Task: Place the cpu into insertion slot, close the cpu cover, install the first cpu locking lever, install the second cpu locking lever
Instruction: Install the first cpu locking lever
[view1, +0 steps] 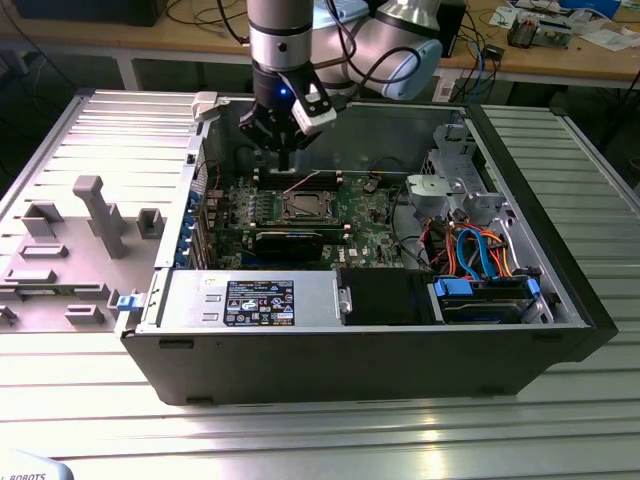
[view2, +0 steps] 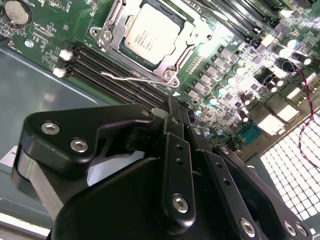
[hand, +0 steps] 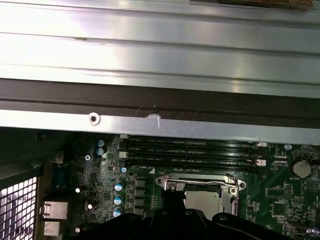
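I read the cpu (view2: 148, 34) as already seated in the socket, upper centre of the second wrist view, with the cpu cover (view2: 186, 44) lying closed around it. A thin locking lever (view2: 131, 77) stands clear of the frame along the socket's lower edge, so I judge the lever step is in hand. In the exterior view my pincer (view1: 285, 148) hovers over the motherboard (view1: 375, 235), in the upper centre of the frame above the socket; its fingers (view2: 176, 165) appear pressed together and hold nothing. The next move calls for pressing that lever down and hooking it under its catch.
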